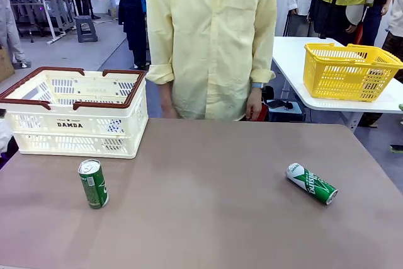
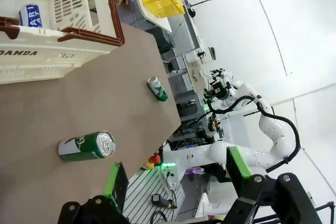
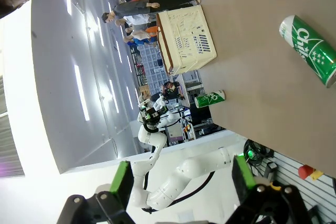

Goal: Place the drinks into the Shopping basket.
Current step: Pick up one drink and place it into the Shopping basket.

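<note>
Your left tool (image 2: 176, 182): jaws wide, nothing between the green pads, sitting off the near edge of the tabletop (image 2: 63, 103). Your right tool (image 3: 181, 182): same, wide and empty, also off the near edge.

Closest to the left tool is the standing can (image 2: 86, 146). It's green, upright on the left side of the tabletop, touching nothing. Just beyond it, at the far-left corner, is the white basket (image 1: 69, 124) with the red-brown rim, not touching the can. The left wrist view looks in through its open top and shows one blue can (image 2: 38, 16) inside, close to a wall. You can't tell from here whether it stands or lies.

The lying can (image 1: 312, 183), also green, is on its side on the right of the tabletop, set at an angle and well apart from the standing can and the basket.

A person (image 1: 211, 36) in a pale yellow shirt stands at the far edge, arms down, hands off the tabletop. Behind on the right, a yellow basket (image 1: 349, 70) sits on a separate white table (image 1: 289, 61).
</note>
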You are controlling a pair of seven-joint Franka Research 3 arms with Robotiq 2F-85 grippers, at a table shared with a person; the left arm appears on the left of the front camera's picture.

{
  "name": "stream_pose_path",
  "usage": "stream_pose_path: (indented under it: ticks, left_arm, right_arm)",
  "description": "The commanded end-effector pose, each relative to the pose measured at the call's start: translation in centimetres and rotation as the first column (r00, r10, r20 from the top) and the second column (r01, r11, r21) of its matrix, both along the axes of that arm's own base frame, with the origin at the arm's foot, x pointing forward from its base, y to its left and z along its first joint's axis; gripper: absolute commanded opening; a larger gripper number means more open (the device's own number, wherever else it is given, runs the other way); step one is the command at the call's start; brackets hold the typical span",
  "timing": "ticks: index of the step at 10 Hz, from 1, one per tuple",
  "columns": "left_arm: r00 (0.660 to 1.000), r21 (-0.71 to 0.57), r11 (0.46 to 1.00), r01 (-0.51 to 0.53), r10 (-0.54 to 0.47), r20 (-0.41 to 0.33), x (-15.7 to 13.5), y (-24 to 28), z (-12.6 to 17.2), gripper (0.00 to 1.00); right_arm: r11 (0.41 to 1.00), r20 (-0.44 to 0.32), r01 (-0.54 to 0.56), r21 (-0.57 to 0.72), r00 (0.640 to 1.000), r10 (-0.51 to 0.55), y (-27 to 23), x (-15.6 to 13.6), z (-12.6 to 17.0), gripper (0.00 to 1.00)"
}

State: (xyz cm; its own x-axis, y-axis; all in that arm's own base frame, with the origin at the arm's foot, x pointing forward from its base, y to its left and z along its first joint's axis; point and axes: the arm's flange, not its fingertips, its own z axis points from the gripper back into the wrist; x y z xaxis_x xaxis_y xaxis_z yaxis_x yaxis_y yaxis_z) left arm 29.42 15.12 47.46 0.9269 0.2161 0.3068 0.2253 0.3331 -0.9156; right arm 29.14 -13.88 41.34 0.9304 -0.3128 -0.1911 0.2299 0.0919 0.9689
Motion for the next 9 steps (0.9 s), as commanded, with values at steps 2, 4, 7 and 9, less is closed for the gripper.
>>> stream_pose_path:
  ticks: [2, 4, 7, 9]
  left_arm:
    - [1.000, 0.001, 1.000, 0.014, -0.014, 0.022, -0.3, 0.0, -0.3, 1.00]
    - [1.000, 0.001, 1.000, 0.014, -0.014, 0.022, -0.3, 0.0, -0.3, 1.00]
    - [1.000, 0.000, 1.000, 0.000, 0.000, 0.000, 0.0, 0.0, 0.0, 1.00]
    - [0.980, 0.462, 0.886, -0.053, 0.134, -0.145, -2.2, -5.1, 4.9, 1.00]
  right_arm:
    - [1.000, 0.025, -0.012, -0.004, 1.000, 0.012, -0.1, -0.1, 0.0, 1.00]
    - [1.000, 0.025, -0.012, -0.004, 1.000, 0.012, -0.1, -0.1, 0.0, 1.00]
    - [1.000, 0.025, -0.012, -0.004, 1.000, 0.012, -0.1, -0.1, 0.0, 1.00]
    - [1.000, 0.025, -0.012, -0.004, 1.000, 0.012, -0.1, -0.1, 0.0, 1.00]
